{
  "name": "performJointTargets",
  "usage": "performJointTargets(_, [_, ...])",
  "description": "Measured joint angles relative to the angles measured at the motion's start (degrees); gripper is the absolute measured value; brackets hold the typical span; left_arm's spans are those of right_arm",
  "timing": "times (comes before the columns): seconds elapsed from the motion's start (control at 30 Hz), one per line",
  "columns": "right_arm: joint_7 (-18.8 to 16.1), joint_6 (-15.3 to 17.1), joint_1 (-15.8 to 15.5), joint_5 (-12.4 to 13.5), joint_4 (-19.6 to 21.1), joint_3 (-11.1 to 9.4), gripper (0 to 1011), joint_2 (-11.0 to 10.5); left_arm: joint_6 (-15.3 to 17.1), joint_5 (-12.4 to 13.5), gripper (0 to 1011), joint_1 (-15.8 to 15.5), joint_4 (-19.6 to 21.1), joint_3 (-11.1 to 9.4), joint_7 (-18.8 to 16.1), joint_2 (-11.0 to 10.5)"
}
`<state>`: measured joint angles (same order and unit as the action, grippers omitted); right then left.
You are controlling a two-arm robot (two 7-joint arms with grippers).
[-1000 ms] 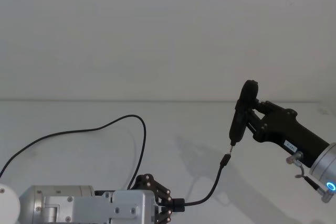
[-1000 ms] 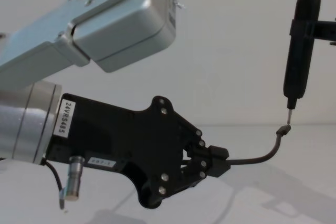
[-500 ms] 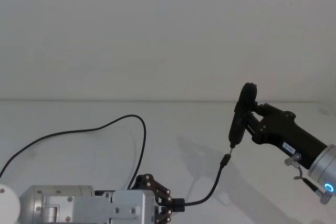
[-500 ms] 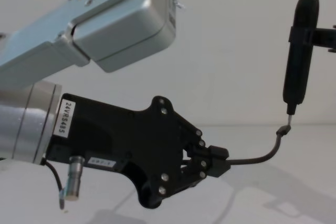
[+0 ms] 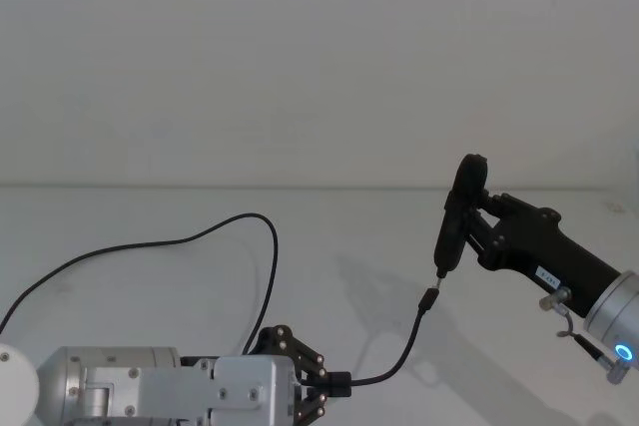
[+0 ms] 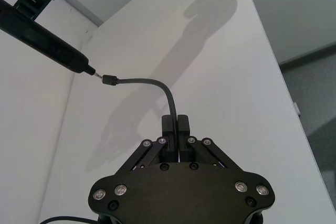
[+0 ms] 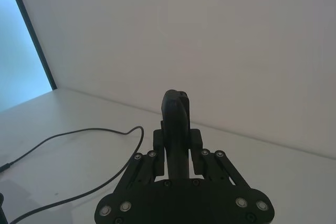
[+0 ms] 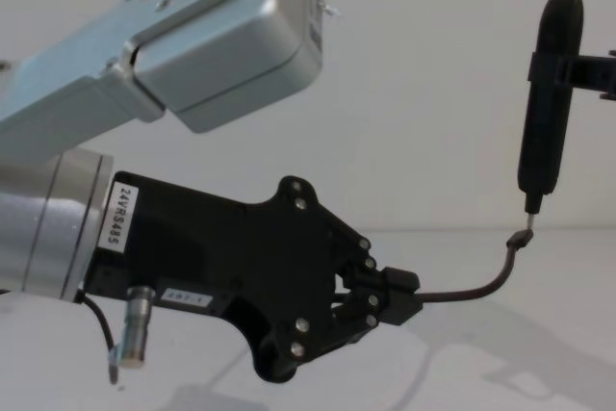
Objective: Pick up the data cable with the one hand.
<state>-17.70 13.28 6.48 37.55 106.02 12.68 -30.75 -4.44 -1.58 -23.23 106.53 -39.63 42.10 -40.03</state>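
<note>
The white table (image 5: 150, 216) spreads under both arms, meeting a pale wall behind; the left gripper (image 8: 399, 297), broad and black with screws and a white label, reaches in from the lower left on a thick silver arm (image 8: 192, 40), its fingers (image 6: 182, 127) pinched tight on the data cable (image 5: 399, 361) a short way back from the free end; the right gripper (image 5: 477, 221) comes in from the right, its fingers clamped on a narrow black tool (image 8: 547, 93) held upright with a pin-like metal tip pointing down; the data cable trails in a long loop across the table toward the left edge in the head view, while its short held end rises clear of the table in a curve; the small plug (image 8: 521, 238) at that end sits just beneath the tool's tip (image 6: 94, 71), whether touching I cannot tell.
</note>
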Motion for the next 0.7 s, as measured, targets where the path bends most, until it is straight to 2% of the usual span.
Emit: performJointTargets(0.7, [0.1, -0.1, 0.0, 0.1, -0.1, 0.1, 284, -0.1, 0.0, 0.0, 48, 0.0, 0.0, 0.0, 0.0, 0.0])
